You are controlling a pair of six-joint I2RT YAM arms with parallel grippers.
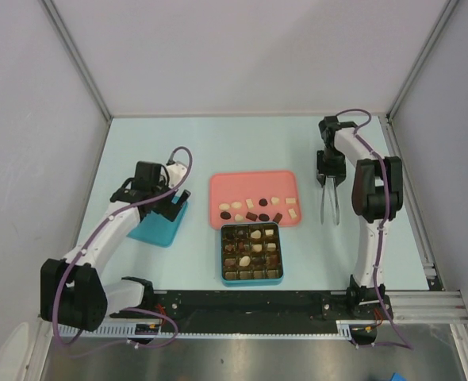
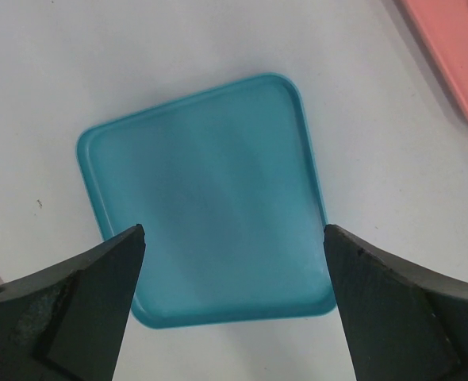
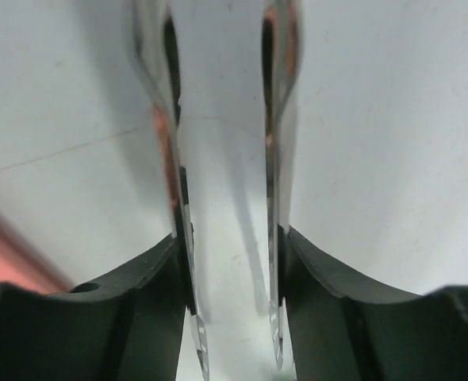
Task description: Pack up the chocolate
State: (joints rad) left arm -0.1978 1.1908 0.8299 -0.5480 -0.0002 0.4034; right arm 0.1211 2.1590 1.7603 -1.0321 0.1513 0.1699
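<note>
Left gripper [image 2: 234, 246] gapes wide over teal lid [image 2: 210, 198]. Right gripper [image 1: 329, 176] clamps tongs [image 1: 328, 203], blades parted, empty. We judge a loose clamp could let them twist, dropping chocolate [image 1: 251, 204].

Readable text: none, operator. You won't find a word, number or sign in any view.
Teal lid [image 2: 210, 198]: plain colour from edge to edge, with no print you can read.
Pink tray [image 1: 254, 184]: no lettering legible to you.
Teal box [image 1: 223, 254]: no brand or number readable on its wall.
Chocolate [image 1: 262, 203]: the pieces are too small for you to tell any stamp.
Tongs [image 3: 275, 159]: shiny metal — no engraving you can make out.
Surface [image 1: 218, 143]: no marks or labels you can read.
</note>
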